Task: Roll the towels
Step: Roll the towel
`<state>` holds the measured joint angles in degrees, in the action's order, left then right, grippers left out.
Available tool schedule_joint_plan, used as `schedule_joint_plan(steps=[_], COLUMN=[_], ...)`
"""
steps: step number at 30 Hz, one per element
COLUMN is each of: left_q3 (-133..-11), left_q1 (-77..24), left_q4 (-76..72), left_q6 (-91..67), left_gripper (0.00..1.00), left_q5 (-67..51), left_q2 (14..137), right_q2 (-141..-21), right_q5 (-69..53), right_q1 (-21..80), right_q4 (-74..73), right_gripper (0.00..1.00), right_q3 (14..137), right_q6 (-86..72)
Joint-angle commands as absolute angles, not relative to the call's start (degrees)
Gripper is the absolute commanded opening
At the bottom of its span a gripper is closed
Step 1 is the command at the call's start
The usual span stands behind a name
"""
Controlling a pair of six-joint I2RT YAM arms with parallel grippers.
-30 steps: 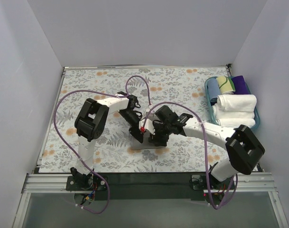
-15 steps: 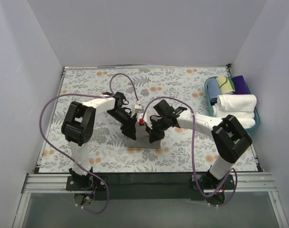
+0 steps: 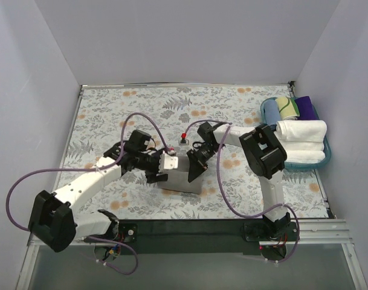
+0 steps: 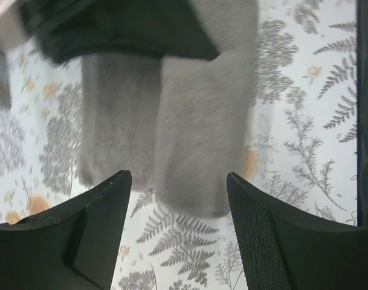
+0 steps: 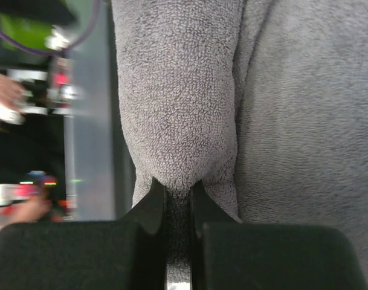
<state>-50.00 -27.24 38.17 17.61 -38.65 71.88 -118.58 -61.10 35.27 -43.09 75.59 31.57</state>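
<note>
Grey-brown towel, left wrist view: it lies on the floral covering, doubled into two side-by-side lobes, with the near end loose and rounded. Left gripper is spread wide, one finger either side of that end. No contact with the cloth that I can make out. Picture is slightly blurred.

Right wrist view: right gripper is pinching a raised fold of the towel. Its fingertips are nearly together with terry bunched between them. The rest of the cloth spreads out to the right of the pinch.

Top view: the towel sits mid-tabletop as a short compact slab between the two arms. The left gripper is at its left edge, the right gripper at its right edge. Teal basket at the far right holds rolled towels, well apart from the work.

My read: the roll is partway done and is being formed or tightened. To do this step well:
- The right should hold its pinch as the anchor so the layers don't spring open.
- The left should close on the full thickness of the loose end, not just the top layer.
- Turn both ends together with the edges aligned.
- Pull lightly enough that the floral covering doesn't drag.

Main risk: a one-sided pull gives a cone-shaped roll.
</note>
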Motion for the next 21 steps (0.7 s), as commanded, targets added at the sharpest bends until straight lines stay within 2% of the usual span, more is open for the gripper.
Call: schedule_joint_plan(steps=[1,4,8,15,19,21], left_q3=[-45.36,-40.53,-38.67,-36.57,-35.25,-35.16], left_q1=[-35.58,-43.92,-49.29,-51.33,-51.59,-51.50], left_q4=[30.16,25.68,22.95,21.36,21.88,22.93], left_q6=[18.81,18.98,19.86,22.58,22.33,22.15], left_gripper=[0.60,0.61,0.64,0.65,0.54,0.43], left_q5=[-28.31,-21.30,-15.13,-10.46,-9.67,-9.49], left_q2=[66.54,65.30,66.53,73.38,77.95,80.67], right_q2=[-128.82,-132.61,-135.17,-138.34,-139.57,-139.05], right_q5=[-54.93,-54.41,-54.49,-50.98,-46.16,-44.57], right_q1=[35.60,35.24,35.07,35.16,35.07,34.98], right_q4=[-53.25,-55.55,-55.72,-55.81,-54.76,-54.32], right_gripper=[0.01,0.01,0.01,0.01,0.01,0.01], right_q3=[76.72,80.06,82.87,85.16,87.54,88.33], right_q6=[30.77,29.98,28.57,28.74,27.51,27.42])
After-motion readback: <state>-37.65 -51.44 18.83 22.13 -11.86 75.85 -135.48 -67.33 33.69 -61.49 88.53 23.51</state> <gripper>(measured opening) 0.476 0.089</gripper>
